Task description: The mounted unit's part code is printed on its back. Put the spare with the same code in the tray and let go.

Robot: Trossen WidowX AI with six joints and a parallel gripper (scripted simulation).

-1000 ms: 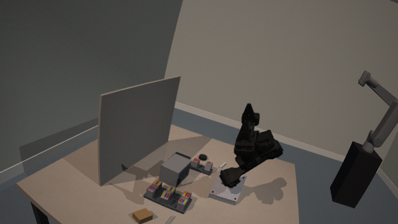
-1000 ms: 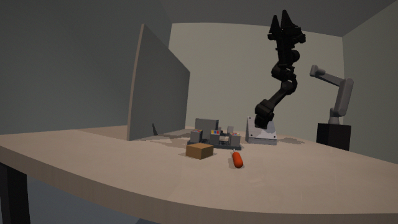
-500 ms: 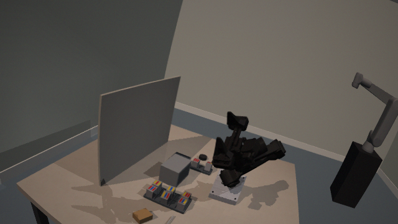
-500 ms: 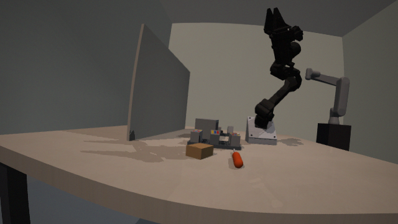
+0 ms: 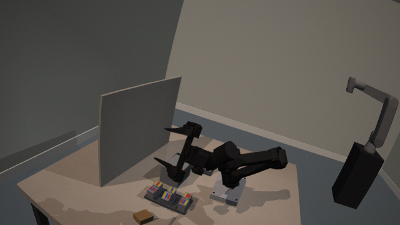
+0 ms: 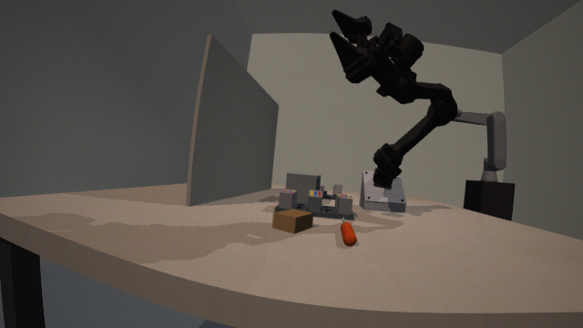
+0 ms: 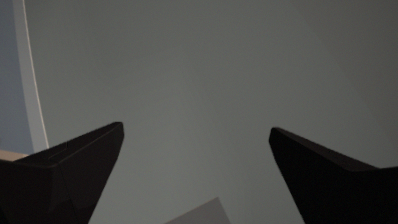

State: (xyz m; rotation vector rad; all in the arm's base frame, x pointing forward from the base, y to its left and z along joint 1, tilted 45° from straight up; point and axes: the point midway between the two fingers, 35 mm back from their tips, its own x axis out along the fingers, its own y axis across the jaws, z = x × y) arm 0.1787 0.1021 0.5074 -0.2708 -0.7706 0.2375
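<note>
From the top view, we saw small gray block-shaped spares with colored stripes (image 5: pixel 166 196) (image 6: pixel 315 200) seated in a dark rack, likely light, rigid and best pinched by their sides. In the exterior view, black fingers (image 5: pixel 160 144) (image 6: pixel 332 24) hung high above the bench (image 5: pixel 72 187) (image 6: pixel 291 273). The wrist view showed them wide apart, empty.

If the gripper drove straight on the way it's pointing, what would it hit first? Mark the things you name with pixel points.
Probably the grey wall (image 5: pixel 78 56) (image 6: pixel 105 91) (image 7: pixel 200 75), passing above the upright panel (image 5: pixel 134 134) (image 6: pixel 232 132) (image 7: pixel 207 212); the panel clearance is hard to judge.
</note>
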